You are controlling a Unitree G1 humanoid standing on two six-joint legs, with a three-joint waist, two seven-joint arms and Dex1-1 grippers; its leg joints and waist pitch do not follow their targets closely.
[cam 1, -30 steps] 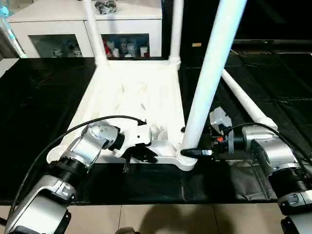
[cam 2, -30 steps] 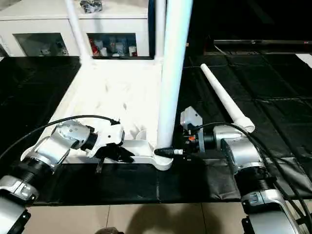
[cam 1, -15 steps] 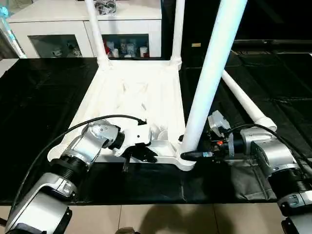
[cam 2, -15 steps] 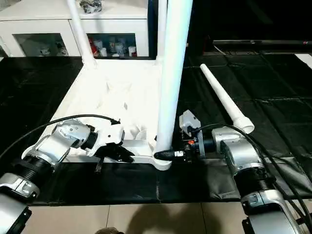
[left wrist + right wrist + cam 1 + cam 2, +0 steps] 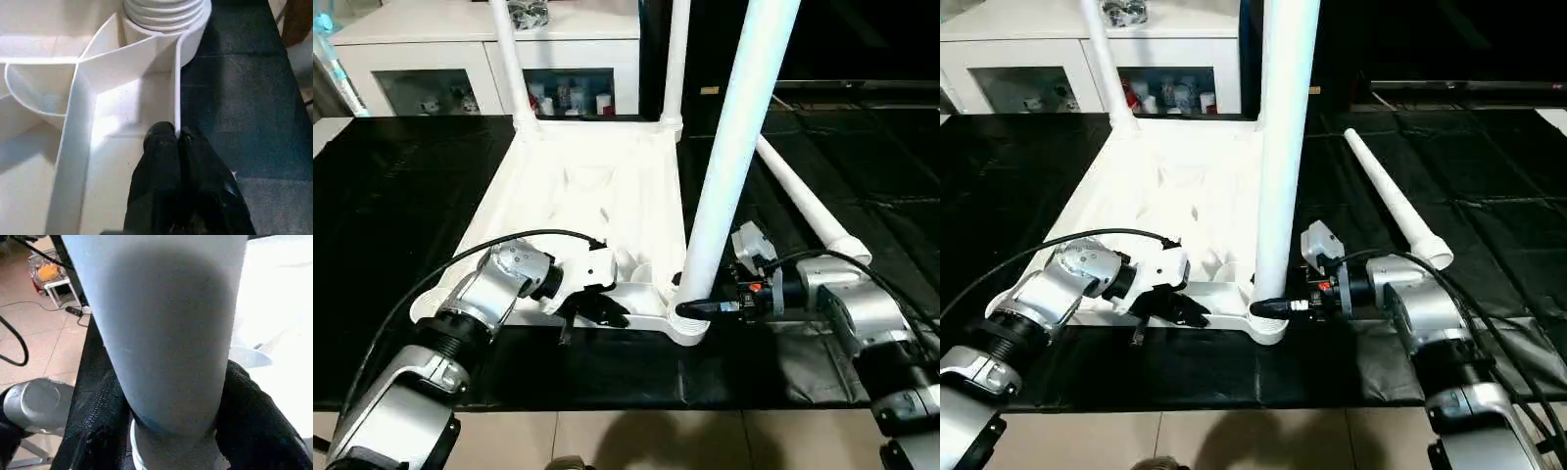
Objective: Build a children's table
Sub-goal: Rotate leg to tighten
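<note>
The white table top (image 5: 597,196) lies upside down on the black mat, ribs facing up. Two legs (image 5: 514,69) (image 5: 675,59) stand in its far corner sockets. A third leg (image 5: 729,166) stands upright in the near right socket (image 5: 166,14). My right gripper (image 5: 690,308) is shut around the base of the third leg (image 5: 161,323), with one finger (image 5: 254,416) on each side. My left gripper (image 5: 607,311) is shut on the top's thin near rim (image 5: 177,88), fingers (image 5: 161,147) pinched together over it. The fourth leg (image 5: 808,211) lies loose on the mat to the right.
A white glass-door cabinet (image 5: 460,39) stands behind the mat, close to the far legs. The black mat (image 5: 401,196) covers the work table to either side of the top. Tiled floor (image 5: 607,436) runs along the near edge.
My right wrist has turned slightly around the third leg's base. The leg stays upright in its socket. The left gripper holds the same spot on the rim.
</note>
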